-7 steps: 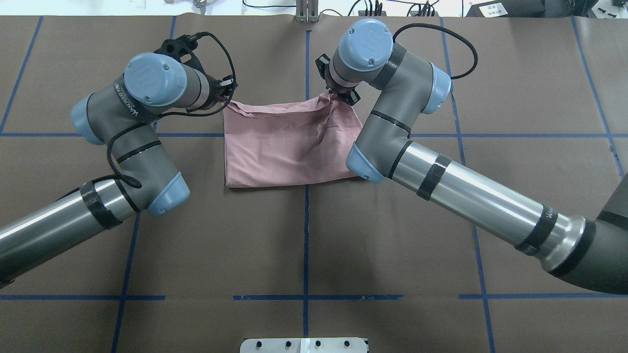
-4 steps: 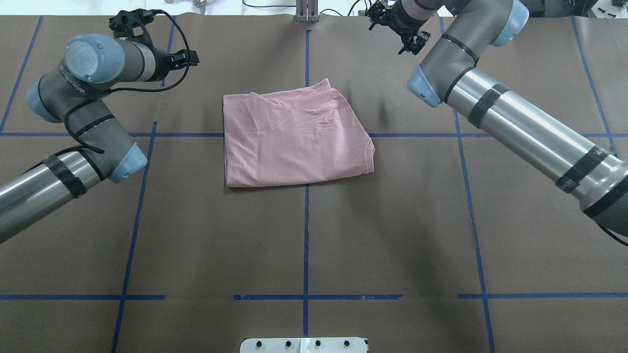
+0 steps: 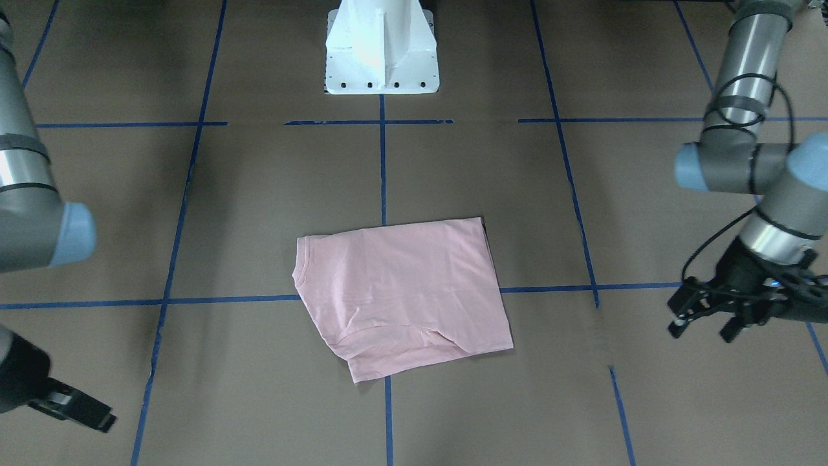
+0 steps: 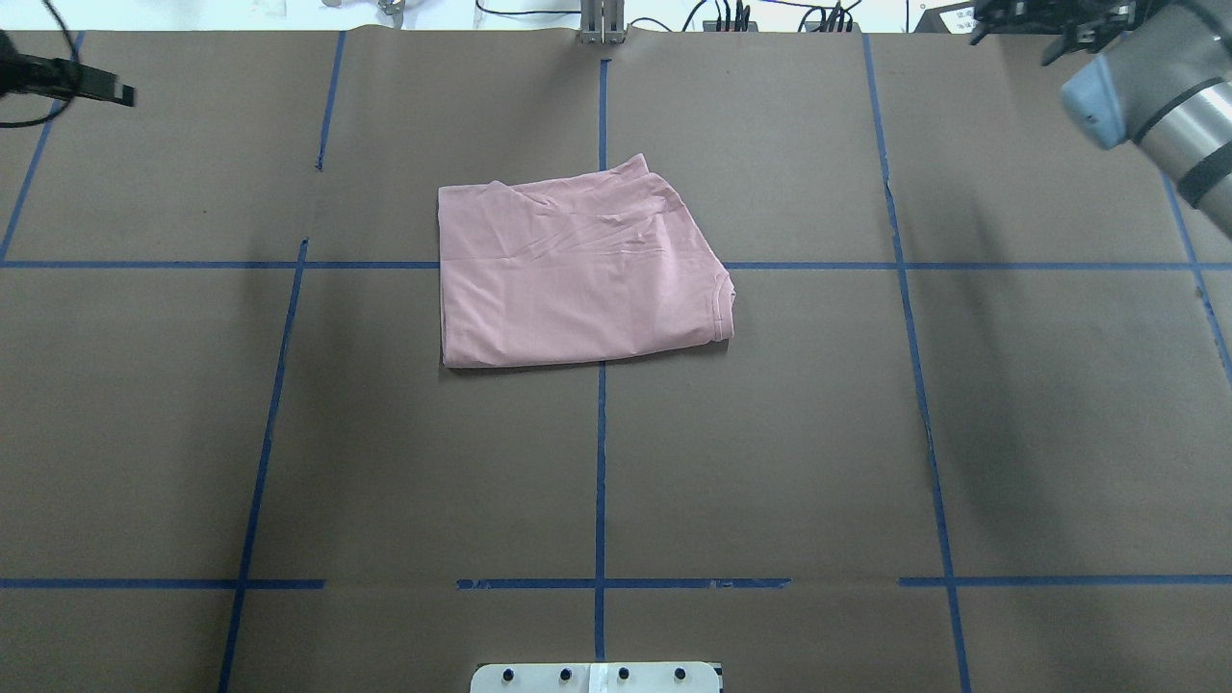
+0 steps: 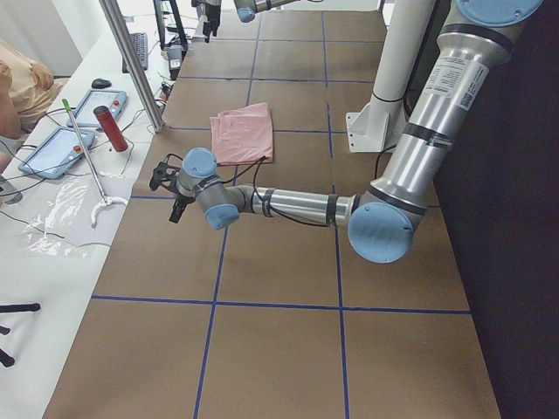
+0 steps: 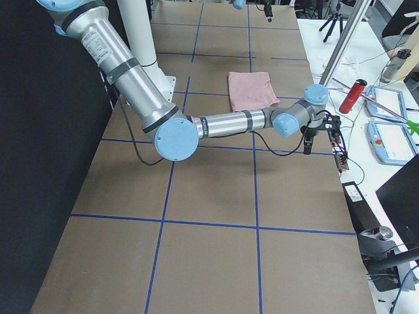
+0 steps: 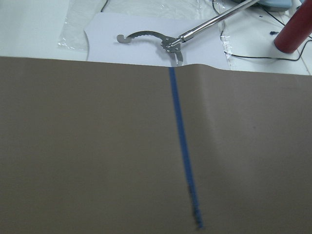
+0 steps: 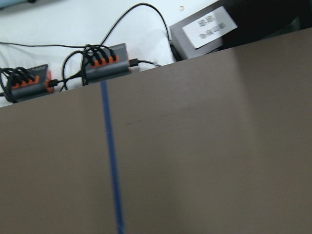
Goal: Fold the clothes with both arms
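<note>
Left gripper: the left gripper (image 3: pixel 704 327) hangs empty above the far-left part of the table (image 4: pixel 770 462), its two black fingers spread apart in the front-facing view.
Right gripper: the right gripper (image 3: pixel 90 414) is at the far-right corner and holds nothing. Only a dark stub of it shows in the front-facing view, but its jaws are apart.
Wrist views: both cameras see only bare brown table, blue tape lines (image 7: pixel 183 146) and clutter past the far edge, including a metal reacher tool (image 7: pixel 161 41) and orange power strips (image 8: pixel 105 61). No cloth is in either.
Arms: the left arm (image 3: pixel 744 162) and the right arm (image 3: pixel 26 213) each stand out at their own side, well apart from the garment.
T-shirt: the T-shirt (image 4: pixel 577 279) lies flat across the centre tape line, in the far half of the table from the pedestal base (image 3: pixel 381 52). It is folded into a rough rectangle with the plain pink side up and no print showing. A hemmed edge shows on its right side, and creases run near its far edge, where the far-right corner juts out a little.
Step in hand: my guess is the folding is done or nearly so, with both grippers parked clear.
Next move: if another fold or a tidy-up is wanted, both grippers would need to come in low on opposite ends of one edge. They should pinch all the layers together and lift evenly, so the stack does not slide or open.
</note>
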Available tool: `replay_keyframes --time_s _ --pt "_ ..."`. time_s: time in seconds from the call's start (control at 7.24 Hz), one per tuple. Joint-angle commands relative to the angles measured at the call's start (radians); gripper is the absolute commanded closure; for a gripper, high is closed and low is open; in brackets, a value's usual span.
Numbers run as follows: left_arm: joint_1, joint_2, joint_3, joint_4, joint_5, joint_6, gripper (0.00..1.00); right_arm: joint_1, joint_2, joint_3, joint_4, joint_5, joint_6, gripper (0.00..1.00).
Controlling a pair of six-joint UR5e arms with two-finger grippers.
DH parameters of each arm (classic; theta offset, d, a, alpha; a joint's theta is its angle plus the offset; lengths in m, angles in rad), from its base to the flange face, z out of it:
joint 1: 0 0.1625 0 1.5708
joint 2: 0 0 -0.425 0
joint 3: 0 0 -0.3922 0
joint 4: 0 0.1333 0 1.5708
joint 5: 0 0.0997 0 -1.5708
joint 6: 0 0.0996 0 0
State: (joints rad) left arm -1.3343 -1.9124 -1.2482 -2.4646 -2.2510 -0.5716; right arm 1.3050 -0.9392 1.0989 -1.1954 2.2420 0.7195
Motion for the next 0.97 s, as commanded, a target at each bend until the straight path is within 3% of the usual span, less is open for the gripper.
replay_keyframes --time_s 0.0,0.28,0.41,0.55,0.69,0.83 --pt "-0.233 0.027 -0.013 0.207 -0.183 0.406 0.00 0.173 -0.120 0.146 -0.420 0.034 -0.642 0.00" --pt "-0.272 0.046 -0.052 0.577 -0.177 0.579 0.00 0.221 -0.235 0.261 -0.518 0.037 -0.719 0.00" --pt "-0.273 0.077 -0.180 0.801 -0.174 0.610 0.00 0.218 -0.278 0.278 -0.518 0.097 -0.706 0.00" --pt "-0.258 0.094 -0.412 1.127 -0.141 0.613 0.00 0.212 -0.279 0.266 -0.517 0.175 -0.707 0.00" --pt "-0.241 0.239 -0.635 1.230 -0.001 0.618 0.00 0.212 -0.279 0.268 -0.513 0.171 -0.710 0.00" --pt "-0.224 0.274 -0.591 1.054 0.010 0.618 0.00 0.185 -0.279 0.262 -0.512 0.165 -0.710 0.00"
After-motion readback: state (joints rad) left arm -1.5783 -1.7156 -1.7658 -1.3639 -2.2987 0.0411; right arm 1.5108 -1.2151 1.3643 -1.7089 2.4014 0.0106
